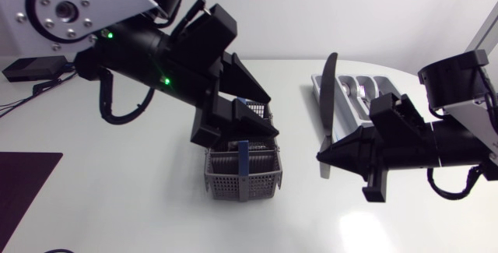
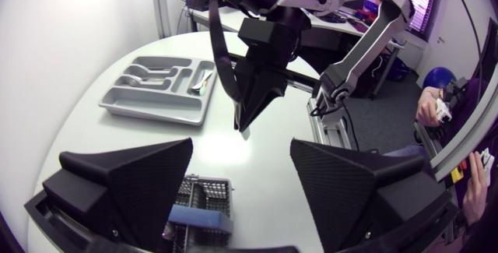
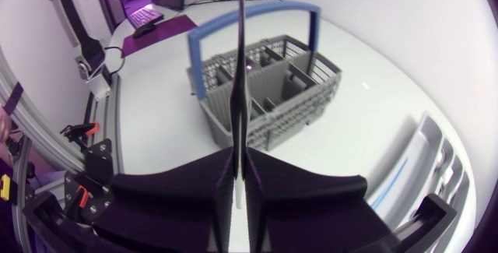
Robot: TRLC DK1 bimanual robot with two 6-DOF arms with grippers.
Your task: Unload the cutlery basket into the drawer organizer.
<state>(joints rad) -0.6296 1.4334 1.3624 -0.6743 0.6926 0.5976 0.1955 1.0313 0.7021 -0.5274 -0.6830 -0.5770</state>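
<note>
Left gripper point(image 1: 268, 117): jaws spread wide, above the grey perforated plastic cutlery basket point(image 1: 243, 177) with its blue handle, gripping nothing.
Right gripper point(image 1: 327, 157): jaws pressed together, pinching a long dark slim utensil point(image 1: 330, 78).
Utensil position: off the table, between basket and organizer.
Basket: upright, table centre.
Grey compartmented organizer tray point(image 1: 320, 89): far right, silver cutlery point(image 2: 144, 75) inside.

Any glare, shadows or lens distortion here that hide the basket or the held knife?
Head view: no glare on the basket. Left wrist view: bright glare on the table; fisheye bows the knife. Right wrist view: both evenly lit.
</note>
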